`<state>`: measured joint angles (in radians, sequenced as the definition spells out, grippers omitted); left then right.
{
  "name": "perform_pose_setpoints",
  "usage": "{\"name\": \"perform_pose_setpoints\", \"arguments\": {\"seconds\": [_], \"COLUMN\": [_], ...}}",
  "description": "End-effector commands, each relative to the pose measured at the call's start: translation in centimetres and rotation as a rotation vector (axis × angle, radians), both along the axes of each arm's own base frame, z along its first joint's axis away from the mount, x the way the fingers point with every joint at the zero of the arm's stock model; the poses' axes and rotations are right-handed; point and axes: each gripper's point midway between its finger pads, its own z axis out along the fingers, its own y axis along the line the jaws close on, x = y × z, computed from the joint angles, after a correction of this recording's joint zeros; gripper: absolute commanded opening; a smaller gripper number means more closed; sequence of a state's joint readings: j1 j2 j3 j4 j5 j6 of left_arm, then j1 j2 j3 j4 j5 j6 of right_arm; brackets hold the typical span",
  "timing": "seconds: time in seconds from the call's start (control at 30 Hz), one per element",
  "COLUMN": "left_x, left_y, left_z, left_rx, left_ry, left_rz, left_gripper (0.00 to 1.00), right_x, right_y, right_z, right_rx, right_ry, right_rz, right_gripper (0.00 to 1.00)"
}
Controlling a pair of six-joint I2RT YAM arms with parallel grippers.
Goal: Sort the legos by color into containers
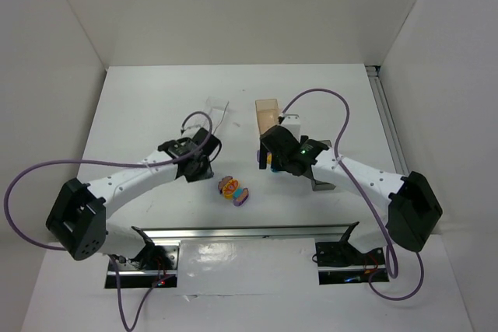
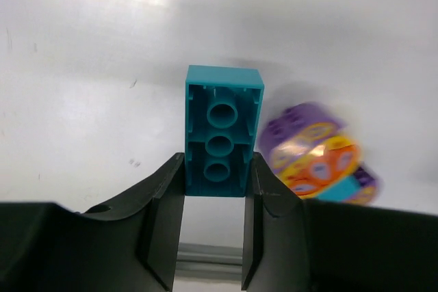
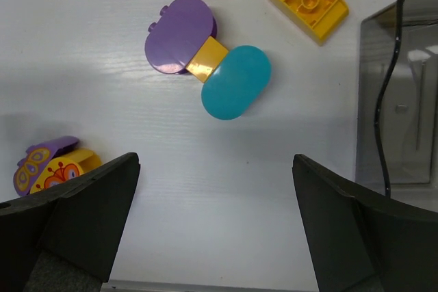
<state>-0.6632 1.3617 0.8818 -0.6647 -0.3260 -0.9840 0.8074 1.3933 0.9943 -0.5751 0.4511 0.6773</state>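
My left gripper [image 2: 217,172] clenched a teal brick [image 2: 223,111] above the white tabletop [image 1: 148,103]. The right gripper [image 3: 215,169] hung released over a purple-yellow-teal piece [image 3: 209,59] beside the dark grey box [image 3: 400,94]. White walls [image 1: 233,5] enclosed everything.

Teal brick [image 2: 223,131] upright between left jaws

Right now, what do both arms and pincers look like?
Left arm and right arm: white links, black joint housings, looping purple cables. A green light glows on the right wrist. Left pincer and right pincer have matte black, wedge-shaped fingers.
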Motion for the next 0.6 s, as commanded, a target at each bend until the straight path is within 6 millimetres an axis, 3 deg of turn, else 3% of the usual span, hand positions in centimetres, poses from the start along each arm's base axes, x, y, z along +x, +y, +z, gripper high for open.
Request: {"name": "perform_pose_setpoints", "arguments": {"seconds": [0.0,0.07,0.17,0.2,0.27,0.3,0.33,0.37,0.4,0.47,0.57], "left_x": [4.7,8.0,11.2,13.4,15.1,17.1,17.9,18.5,19.9,21.1,21.6], "left_y": [-0.6,-0.8,-1.5,-1.6,-1.7,-1.7,-2.2,-2.1,-2.5,-2.5,-2.0], "left_z": [4.8,6.4,7.1,7.4,7.2,8.4,6.9,6.6,7.4,6.0,4.8], "left_rx": [0.066,0.086,0.071,0.065,0.048,0.024,0.006,0.006,-0.012,0.003,0.023], "left_ry": [-0.137,-0.163,-0.16,-0.165,-0.147,-0.175,-0.134,-0.121,-0.147,-0.121,-0.095], "left_rz": [-0.091,-0.102,-0.135,-0.12,-0.115,-0.104,-0.12,-0.125,-0.12,-0.119,-0.106], "left_gripper": [0.27,0.24,0.24,0.24,0.32,0.32,0.33,0.33,0.34,0.34,0.34], "right_x": [0.7,1.3,1.9,2.0,2.4,2.4,2.9,2.9,3.4,3.8,4.5], "right_y": [-1.6,-2.5,-3.5,-3.9,-4.7,-4.8,-5.7,-5.9,-6.1,-7.0,-7.9], "right_z": [2.2,2.7,4.4,4.9,5.0,5.3,5.3,5.2,5.8,5.9,5.6], "right_rx": [0.004,0.005,0.034,0.04,0.043,0.064,0.054,0.052,0.061,0.034,0.015], "right_ry": [-0.062,-0.08,-0.116,-0.129,-0.135,-0.134,-0.135,-0.128,-0.14,-0.134,-0.128], "right_rz": [-0.083,-0.115,-0.144,-0.149,-0.165,-0.164,-0.185,-0.178,-0.192,-0.202,-0.221], "right_gripper": [1.0,1.0,1.0,1.0,1.0,1.0,1.0,1.0,1.0,1.0,1.0]}}
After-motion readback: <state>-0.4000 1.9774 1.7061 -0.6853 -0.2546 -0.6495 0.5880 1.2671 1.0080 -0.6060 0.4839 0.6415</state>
